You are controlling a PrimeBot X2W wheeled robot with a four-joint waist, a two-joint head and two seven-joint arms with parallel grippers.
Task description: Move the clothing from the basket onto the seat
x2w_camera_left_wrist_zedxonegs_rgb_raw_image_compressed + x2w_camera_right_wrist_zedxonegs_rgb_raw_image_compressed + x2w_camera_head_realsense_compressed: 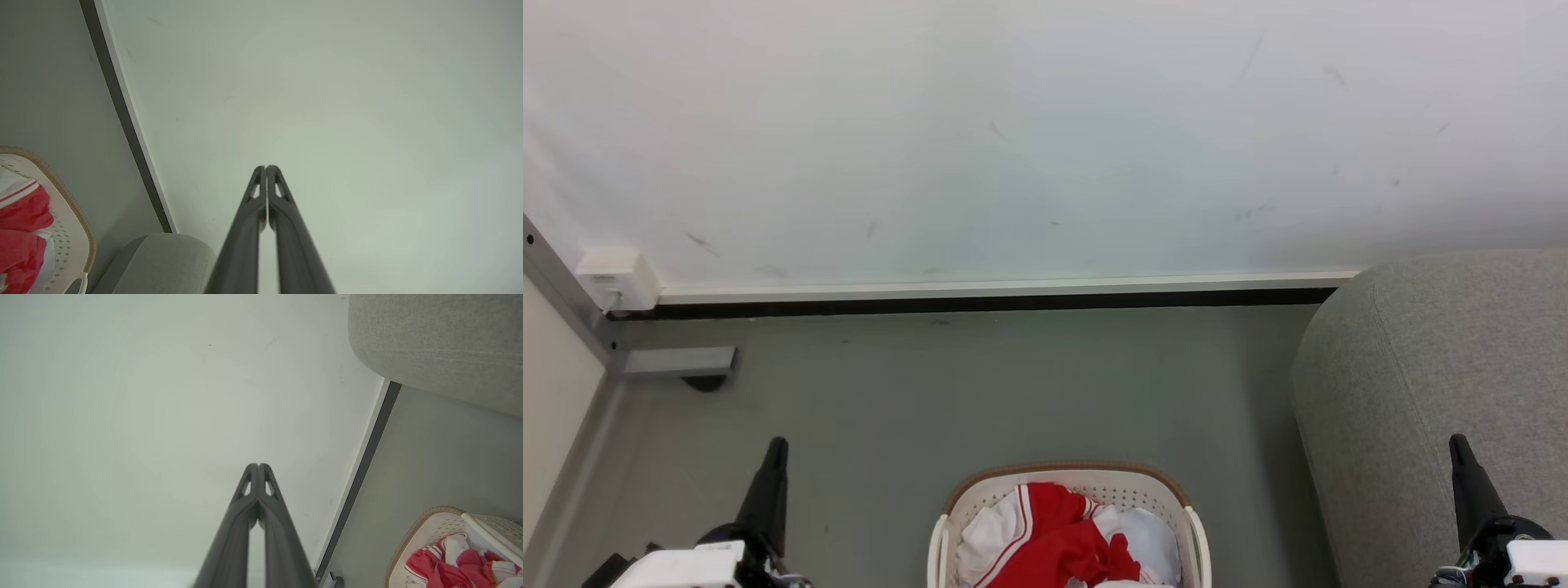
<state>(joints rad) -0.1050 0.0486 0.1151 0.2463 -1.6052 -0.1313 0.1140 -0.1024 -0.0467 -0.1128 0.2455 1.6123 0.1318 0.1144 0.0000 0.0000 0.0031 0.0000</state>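
The clothing (1054, 543), a loose heap of red and white fabric with thin red-and-white stripe trim, lies inside the basket (1131, 492). The basket is a white perforated tub with a brown rim band, and it stands on the grey floor (1013, 384) at the near centre of the head view, cut off by the bottom edge. A red piece sits on top of the pile, with white folds showing to its left and right. To the right, the seat (1437, 367), a large grey woven sofa with a rounded corner and a seam line, stands apart from the basket with a strip of bare floor between them, and nothing lies on the part of it that shows. My left fingers (776, 457) rise at the near left above the floor, well clear of the basket. My right fingers (1460, 453) rise at the near right, showing against the sofa's grey fabric. In each wrist view the two dark fingers are pressed together at the tips, hold nothing, and point toward the pale wall (1013, 122). At the far side, a white skirting board (996, 287) over a dark gap runs along the foot of that wall, from a small white box (617, 278) at the far left to the sofa's far corner. Below the box, a short grey metal bracket (678, 361) lies on the floor beside a grey frame post.
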